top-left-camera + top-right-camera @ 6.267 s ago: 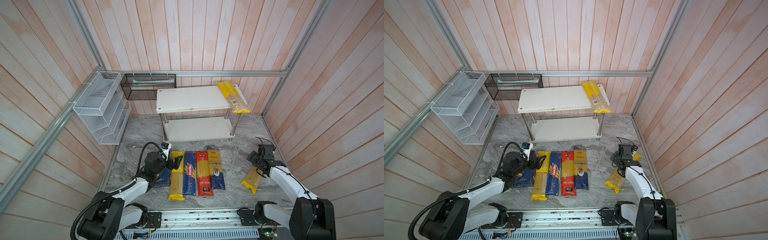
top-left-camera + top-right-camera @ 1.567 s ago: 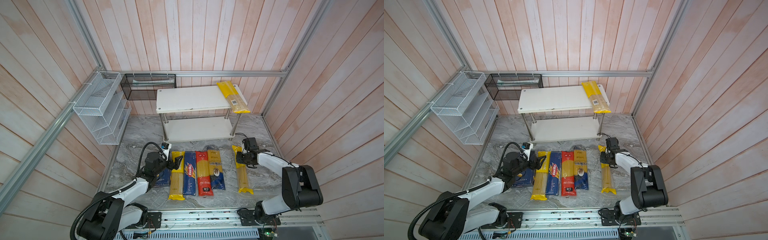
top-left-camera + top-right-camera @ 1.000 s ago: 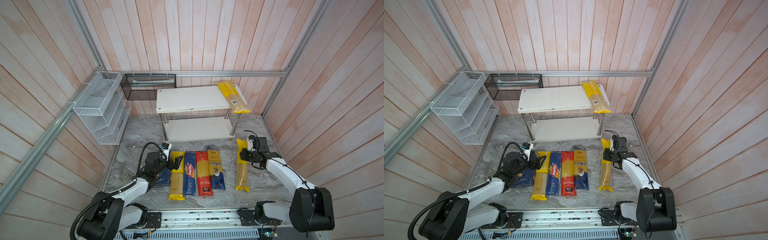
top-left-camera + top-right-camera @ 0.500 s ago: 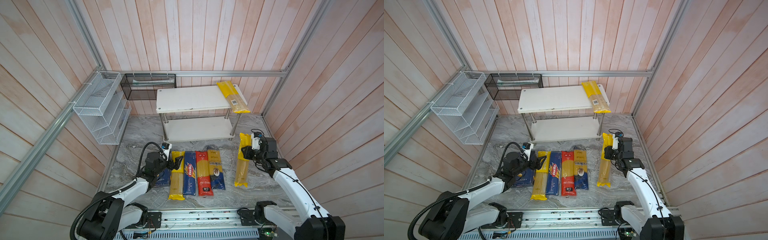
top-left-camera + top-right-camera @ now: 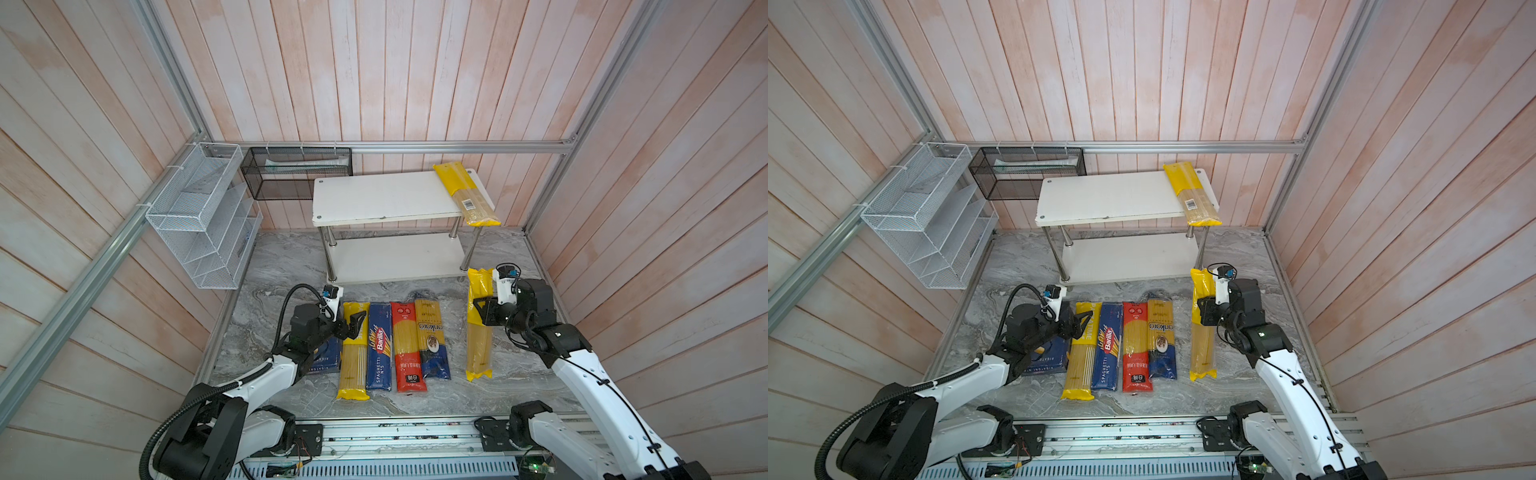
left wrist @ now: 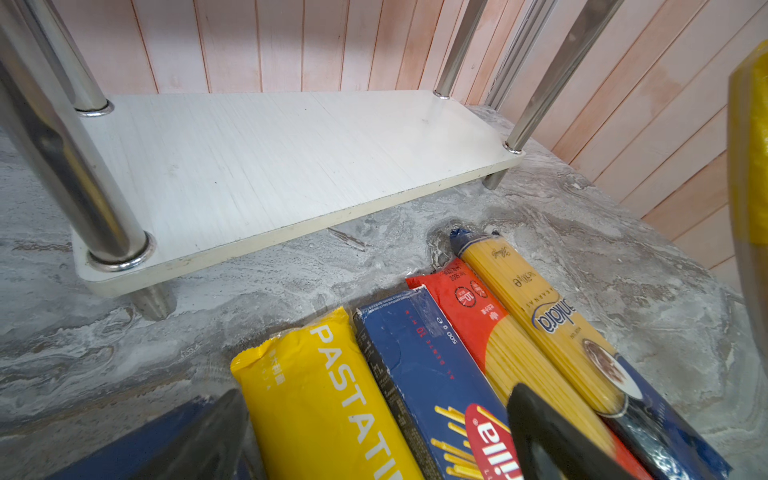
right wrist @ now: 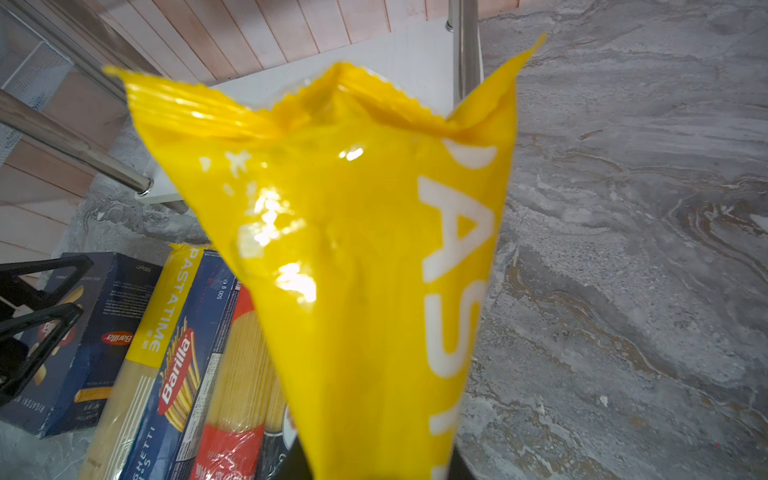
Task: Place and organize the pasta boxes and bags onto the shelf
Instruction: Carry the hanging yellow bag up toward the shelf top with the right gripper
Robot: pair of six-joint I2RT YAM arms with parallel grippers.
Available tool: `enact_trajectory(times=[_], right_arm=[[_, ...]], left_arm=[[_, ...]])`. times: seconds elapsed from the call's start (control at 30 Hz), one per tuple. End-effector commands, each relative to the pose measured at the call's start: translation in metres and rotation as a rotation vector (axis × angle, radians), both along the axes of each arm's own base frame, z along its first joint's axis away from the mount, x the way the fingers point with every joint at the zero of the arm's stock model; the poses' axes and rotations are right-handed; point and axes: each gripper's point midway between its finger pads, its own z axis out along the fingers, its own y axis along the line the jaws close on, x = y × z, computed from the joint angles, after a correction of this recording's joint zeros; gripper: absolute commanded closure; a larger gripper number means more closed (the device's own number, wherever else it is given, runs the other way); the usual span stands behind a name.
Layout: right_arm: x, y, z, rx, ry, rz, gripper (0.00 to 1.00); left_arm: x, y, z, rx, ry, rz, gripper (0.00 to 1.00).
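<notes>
My right gripper is shut on a yellow-ended bag, held near its upper end and raised steeply just right of the row of packages. In the right wrist view this bag fills the picture. Whether its lower end touches the floor I cannot tell. My left gripper hovers open over another yellow-ended bag, which lies beside the narrow Barilla box, a red-ended bag and a beige-and-navy bag. The wide Barilla box lies under my left arm. One more yellow-ended bag rests on the shelf.
A white wire mesh rack hangs on the left wall and a black mesh basket on the back rail. The shelf's front right chrome post stands just behind the raised bag. The lower board is bare. Wooden walls close in both sides.
My right gripper has risen and moved to the left with the yellow-ended bag, tipping it up from lying flat on the floor. My left arm has not moved.
</notes>
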Motion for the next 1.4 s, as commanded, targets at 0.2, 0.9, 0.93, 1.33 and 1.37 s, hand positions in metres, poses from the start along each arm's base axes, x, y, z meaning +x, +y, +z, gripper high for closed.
enact_trajectory(times=[0.2, 0.9, 0.93, 1.33, 1.37], right_arm=[[-0.007, 0.031, 0.080, 0.055, -0.208, 0.067, 0.95], [0.016, 0.096, 0.186, 0.073, -0.363, 0.197, 0.96], [0.017, 0.098, 0.189, 0.076, -0.372, 0.202, 0.96], [0.057, 0.118, 0.250, 0.041, -0.487, 0.202, 0.96], [0.061, 0.119, 0.257, 0.032, -0.502, 0.194, 0.97]], left_arm=[[0.003, -0.003, 0.012, 0.004, -0.038, -0.006, 0.00], [0.001, -0.005, 0.017, -0.009, -0.042, -0.021, 0.01], [0.001, -0.005, 0.017, -0.008, -0.043, -0.019, 0.00], [0.005, -0.008, 0.008, 0.005, -0.015, -0.027, 0.00], [0.004, -0.007, 0.009, 0.007, -0.021, -0.024, 0.00]])
